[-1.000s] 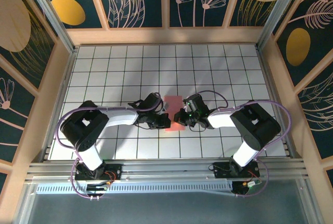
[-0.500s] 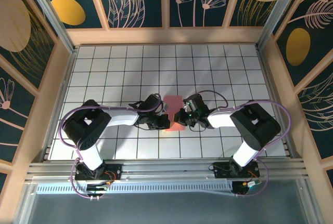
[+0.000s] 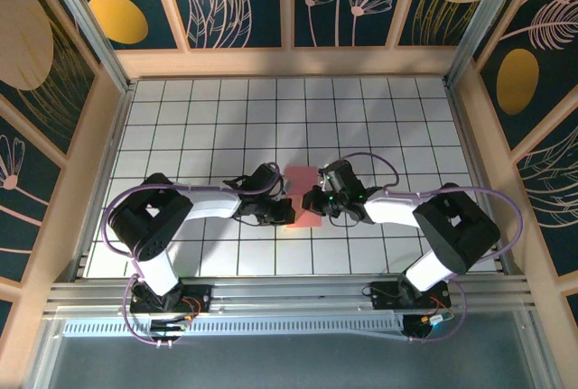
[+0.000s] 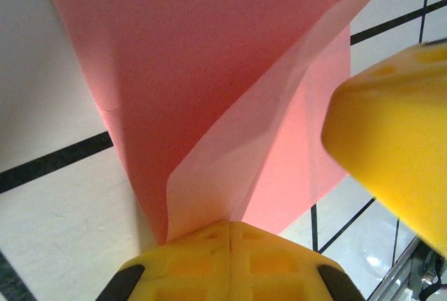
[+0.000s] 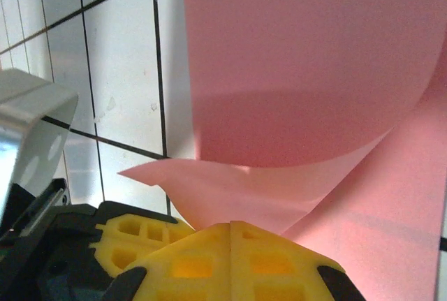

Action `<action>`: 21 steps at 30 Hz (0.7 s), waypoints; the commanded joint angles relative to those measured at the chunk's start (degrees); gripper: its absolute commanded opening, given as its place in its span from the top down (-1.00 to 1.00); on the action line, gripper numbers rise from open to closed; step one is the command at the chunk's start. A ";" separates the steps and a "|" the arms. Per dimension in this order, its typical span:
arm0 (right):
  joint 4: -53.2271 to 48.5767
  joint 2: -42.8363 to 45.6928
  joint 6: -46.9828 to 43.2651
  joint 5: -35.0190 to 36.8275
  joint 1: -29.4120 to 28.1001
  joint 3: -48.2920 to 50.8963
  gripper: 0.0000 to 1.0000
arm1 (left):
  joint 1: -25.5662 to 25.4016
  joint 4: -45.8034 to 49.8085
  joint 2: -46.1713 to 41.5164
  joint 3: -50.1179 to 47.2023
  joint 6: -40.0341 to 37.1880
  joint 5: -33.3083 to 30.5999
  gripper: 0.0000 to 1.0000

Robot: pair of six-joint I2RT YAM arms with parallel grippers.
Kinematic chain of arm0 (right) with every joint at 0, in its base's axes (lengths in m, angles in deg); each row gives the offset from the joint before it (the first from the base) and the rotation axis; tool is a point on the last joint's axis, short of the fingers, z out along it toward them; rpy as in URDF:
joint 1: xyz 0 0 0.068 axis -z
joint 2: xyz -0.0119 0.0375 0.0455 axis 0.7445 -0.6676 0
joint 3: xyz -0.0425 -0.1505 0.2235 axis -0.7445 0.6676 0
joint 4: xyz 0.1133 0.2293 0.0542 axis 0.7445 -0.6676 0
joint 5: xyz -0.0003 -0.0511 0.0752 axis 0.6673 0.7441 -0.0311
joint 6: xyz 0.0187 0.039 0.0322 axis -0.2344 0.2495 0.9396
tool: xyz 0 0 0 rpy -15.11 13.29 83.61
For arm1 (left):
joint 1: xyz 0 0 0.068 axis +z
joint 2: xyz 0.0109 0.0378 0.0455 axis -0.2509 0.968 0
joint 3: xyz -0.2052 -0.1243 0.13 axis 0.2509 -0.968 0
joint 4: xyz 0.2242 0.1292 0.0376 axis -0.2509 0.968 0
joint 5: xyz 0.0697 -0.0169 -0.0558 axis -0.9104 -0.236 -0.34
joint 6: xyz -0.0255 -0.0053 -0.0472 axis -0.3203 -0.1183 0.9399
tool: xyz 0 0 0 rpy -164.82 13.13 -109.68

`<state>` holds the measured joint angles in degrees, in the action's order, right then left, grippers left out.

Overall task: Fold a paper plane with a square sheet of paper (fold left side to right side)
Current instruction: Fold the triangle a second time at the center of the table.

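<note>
**A:** Where does the paper sit, seen from above?

**B:** The square sheet of paper [image 3: 303,194] lies on the white tiled bench [image 3: 208,118], just below the middle of the frame. The two arm tips reach it from the left and the right. From up there it reads as an upright pink rectangle. I cannot tell from that height whether a layer is lifted, or how the jaws stand.

**A:** Do the wrist cameras settle that?

**B:** They do. In the left wrist view the left jaws are pressed together at the bottom centre, their yellow pads [image 4: 195,262] nipping the paper's edge. A paler flap rises from them toward the upper right, in front of the deeper pink sheet in the upper left. Another yellow finger [image 4: 391,140] stands at the right edge, just beside the paper.

**A:** And the right wrist?

**B:** The right jaws are clamped on the paper too, at the bottom centre. A curled lip of paper runs left from them, and the sheet bows away toward the upper right with a shadow band across it. A grey rounded part [image 5: 28,133] sits at the left edge; I cannot tell what it is.
</note>
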<state>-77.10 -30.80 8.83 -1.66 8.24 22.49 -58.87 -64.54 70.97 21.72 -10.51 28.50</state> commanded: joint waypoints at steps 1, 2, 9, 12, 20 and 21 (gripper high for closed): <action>2.23 -1.19 -0.25 1.41 -1.38 -0.51 1.00 | 0.39 4.14 1.13 -1.27 -0.16 -3.08 1.00; 2.74 -1.75 -0.11 1.26 -1.51 -0.73 1.00 | 0.39 4.19 1.10 -1.34 -0.15 -3.16 1.00; 3.63 -6.31 -0.94 1.28 -1.96 -3.37 1.00 | 0.39 5.57 0.92 -1.08 -0.02 -4.46 1.00; 3.49 -7.33 -1.42 1.94 -1.87 -3.00 1.00 | 0.39 6.37 0.80 -0.95 0.23 -5.18 1.00; 3.91 -7.16 -2.50 2.41 0.32 -0.74 1.00 | 0.39 7.77 0.87 -1.12 0.41 -5.85 1.00; 3.94 -7.31 -2.69 2.28 0.86 -0.63 1.00 | 0.44 7.87 0.81 -1.18 0.34 -5.80 1.00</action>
<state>-74.02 -37.62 7.89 -1.07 7.56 20.76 -58.89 -64.20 70.95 21.79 -10.51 28.04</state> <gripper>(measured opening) 0.051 0.044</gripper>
